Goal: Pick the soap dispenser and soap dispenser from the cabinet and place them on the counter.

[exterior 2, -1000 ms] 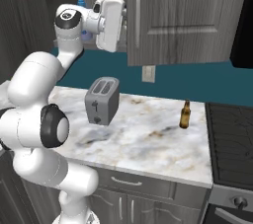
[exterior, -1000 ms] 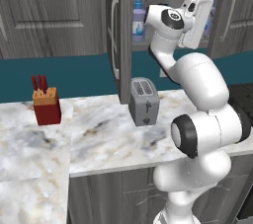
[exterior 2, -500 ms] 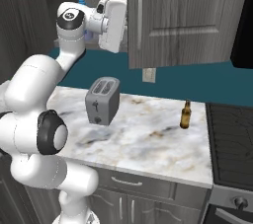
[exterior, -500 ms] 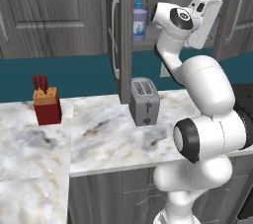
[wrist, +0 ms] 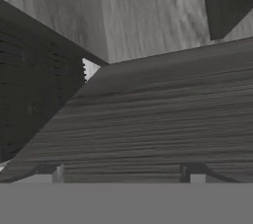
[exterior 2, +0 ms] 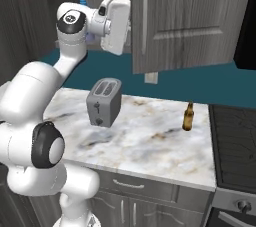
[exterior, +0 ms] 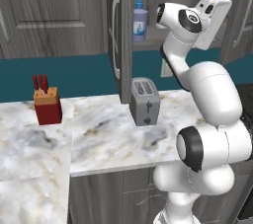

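Step in hand: pushing the grey wood-grain wall cabinet's right door further open. Two-finger gripper [wrist: 121,173] spread wide, holding nothing, facing cabinet wood. Two lavender plastic soap dispensers with blue pump tops stand on the shelf. Next: keep swinging the door open.

Lavender soap dispensers [exterior: 140,22], grey wood-grain cabinet [exterior: 59,11]

Even, soft, shadow-light rendered lighting; sharp.
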